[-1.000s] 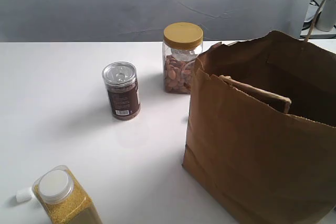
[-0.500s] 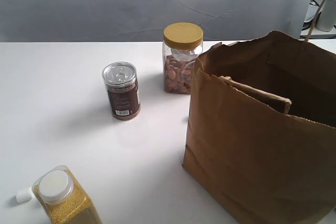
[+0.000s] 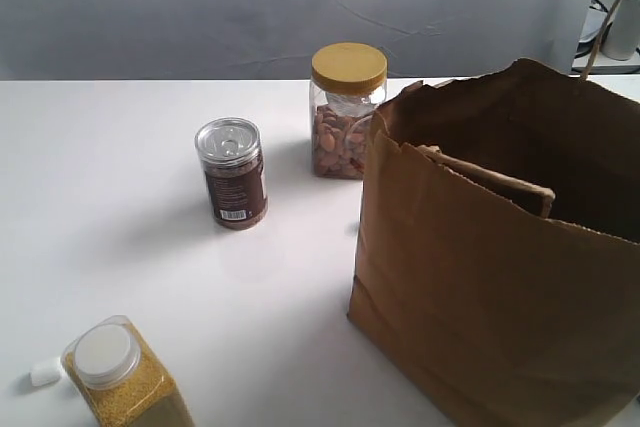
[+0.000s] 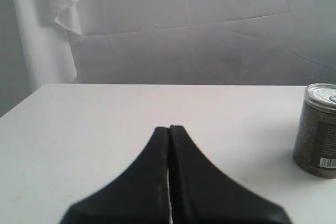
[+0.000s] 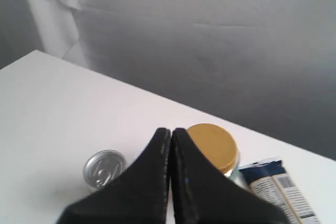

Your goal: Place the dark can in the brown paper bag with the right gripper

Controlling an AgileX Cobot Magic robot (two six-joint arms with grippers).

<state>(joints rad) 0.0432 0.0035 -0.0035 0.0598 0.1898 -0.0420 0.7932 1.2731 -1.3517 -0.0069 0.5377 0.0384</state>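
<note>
At the tips, my right fingers [image 5: 163, 141] are pressed flat together with nothing between them, raised over the white tabletop [image 3: 100, 177]. My left fingers [image 4: 161, 139] are closed the same way, empty, low above the tabletop. Past the right fingers I see the silver top of the dark can [image 3: 231, 172]. It stands upright and untouched, left of the middle. The yellow-lidded nut jar [image 3: 347, 112] stands near it, farther back and to its right, with a gap between them. The brown paper bag [image 3: 470, 277] stands open on the right, taller than both jars, just right of the nut jar. At the near left corner sits a white-capped grain jar [image 3: 120, 372].
</note>
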